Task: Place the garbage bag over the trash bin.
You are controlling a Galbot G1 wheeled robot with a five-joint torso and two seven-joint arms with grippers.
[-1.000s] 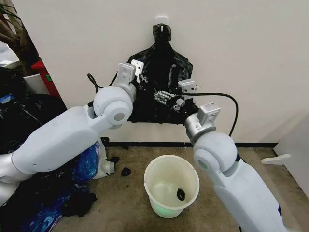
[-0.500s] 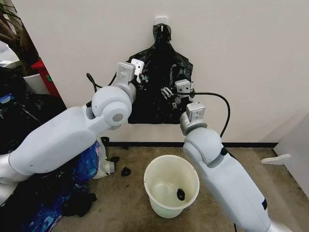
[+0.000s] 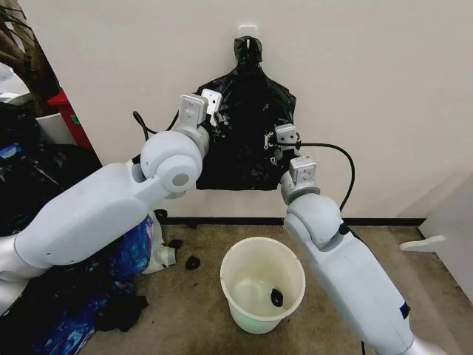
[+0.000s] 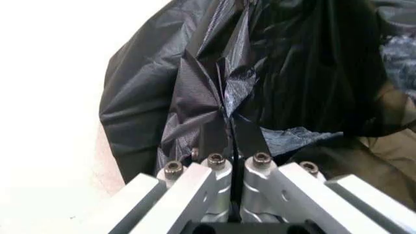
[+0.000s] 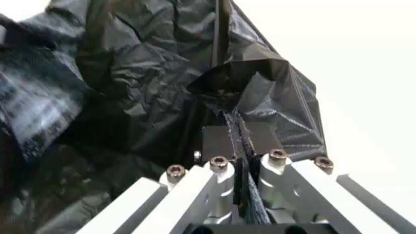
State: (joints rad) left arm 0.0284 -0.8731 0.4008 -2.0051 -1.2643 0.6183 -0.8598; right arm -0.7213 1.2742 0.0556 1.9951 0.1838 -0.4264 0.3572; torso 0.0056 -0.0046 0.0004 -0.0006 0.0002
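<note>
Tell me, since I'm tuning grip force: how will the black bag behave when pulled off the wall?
The garbage bag looks thin and creased, so probably floppy and light. Its glossy film may slip, though both the left gripper and right gripper are shut on pinched folds.

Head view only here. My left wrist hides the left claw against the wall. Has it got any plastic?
Observer: Yes. In the left wrist view, the left claw is shut on a fold of the bag.
Operator: And the right?
Observer: In the right wrist view, the right claw is shut too, with plastic pinched between its fingers.
Operator: One layer or several?
Observer: Cannot tell. A loose pocket of plastic opens just past its tips.
</note>
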